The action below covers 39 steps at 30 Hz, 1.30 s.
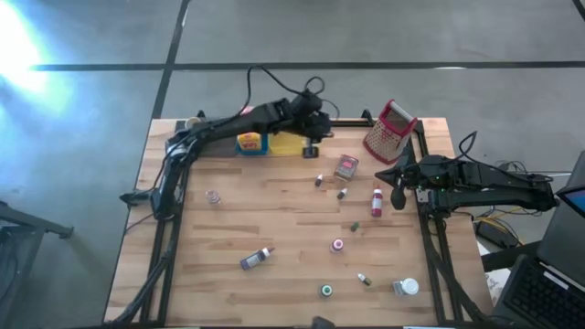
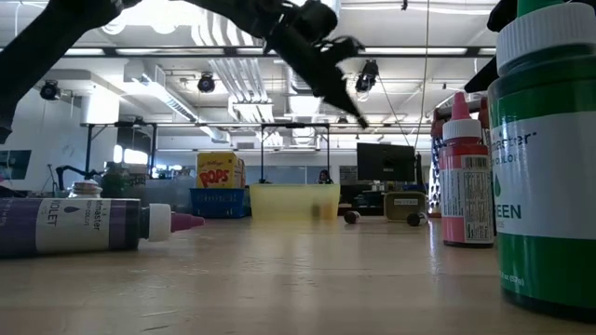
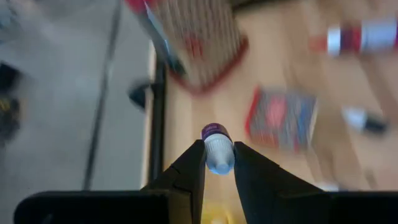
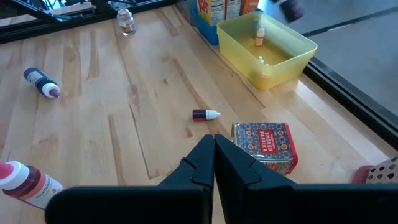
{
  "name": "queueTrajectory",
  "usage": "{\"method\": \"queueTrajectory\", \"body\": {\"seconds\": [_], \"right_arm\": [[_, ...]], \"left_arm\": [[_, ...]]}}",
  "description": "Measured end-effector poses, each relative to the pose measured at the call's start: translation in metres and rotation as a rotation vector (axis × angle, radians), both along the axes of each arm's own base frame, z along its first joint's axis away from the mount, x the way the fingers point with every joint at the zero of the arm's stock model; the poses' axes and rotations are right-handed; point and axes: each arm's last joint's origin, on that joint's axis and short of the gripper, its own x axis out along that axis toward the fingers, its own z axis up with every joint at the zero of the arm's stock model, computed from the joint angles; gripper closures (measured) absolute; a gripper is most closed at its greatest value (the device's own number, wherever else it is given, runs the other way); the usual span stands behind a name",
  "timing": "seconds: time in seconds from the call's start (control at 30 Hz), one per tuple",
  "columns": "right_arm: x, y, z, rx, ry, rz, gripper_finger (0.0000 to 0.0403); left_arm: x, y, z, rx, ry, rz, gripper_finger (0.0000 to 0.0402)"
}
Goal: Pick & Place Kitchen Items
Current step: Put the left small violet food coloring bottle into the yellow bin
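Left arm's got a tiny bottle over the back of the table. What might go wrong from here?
1. The left gripper pinches the small bottle only at its end, near the fingertips, so it may slip or twist out.
2. The yellow tray sits by the table's back edge; a loose release could bounce the bottle onto the floor.
3. The grater stands close by; a wide swing might clip it.

The desk (image 1: pixel 274 219) is pale wood. The tray (image 4: pixel 268 45) is yellow. The tin (image 4: pixel 266 144) has a red and blue pattern. The grater (image 1: pixel 388 132) is red-handled. The white-capped bottle (image 3: pixel 217 148) is purple.
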Motion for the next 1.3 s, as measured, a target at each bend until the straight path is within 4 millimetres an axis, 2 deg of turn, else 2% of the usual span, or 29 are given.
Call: {"method": "queueTrajectory", "body": {"seconds": [0.17, 0.3, 0.4, 0.6, 0.7, 0.8, 0.9, 1.0, 1.13, 1.3], "right_arm": [[0.000, 0.000, 0.000, 0.000, 0.000, -0.001, 0.0394], [0.000, 0.000, 0.000, 0.000, 0.000, -0.001, 0.0394], [0.000, 0.000, 0.000, 0.000, 0.000, 0.000, 0.0394], [0.000, 0.000, 0.000, 0.000, 0.000, 0.000, 0.0394], [0.000, 0.000, 0.000, 0.000, -0.001, 0.000, 0.0394], [0.000, 0.000, 0.000, 0.000, -0.001, -0.001, 0.0394], [0.000, 0.000, 0.000, 0.000, -0.001, -0.001, 0.0394], [0.000, 0.000, 0.000, 0.000, 0.000, 0.000, 0.0394], [0.000, 0.000, 0.000, 0.000, -0.001, 0.000, 0.0394], [0.000, 0.000, 0.000, 0.000, -0.001, 0.000, 0.0394]], "left_arm": [[0.009, -0.003, 0.017, -0.060, -0.177, -0.026, 0.0321], [0.008, 0.001, 0.017, -0.118, -0.206, -0.012, 0.0321], [0.012, 0.002, 0.005, -0.154, -0.186, -0.002, 0.0321], [0.035, 0.005, -0.049, -0.222, -0.093, -0.022, 0.0321], [0.043, 0.005, -0.070, -0.235, -0.059, -0.035, 0.0321], [0.047, 0.006, -0.083, -0.231, -0.023, -0.047, 0.0321], [0.040, 0.012, -0.084, -0.225, 0.040, -0.048, 0.0321], [0.023, 0.026, -0.071, -0.244, 0.100, -0.006, 0.0321], [-0.004, 0.051, -0.055, -0.277, 0.183, 0.063, 0.0321], [-0.040, 0.086, -0.057, -0.346, 0.306, 0.162, 0.0321]]}}
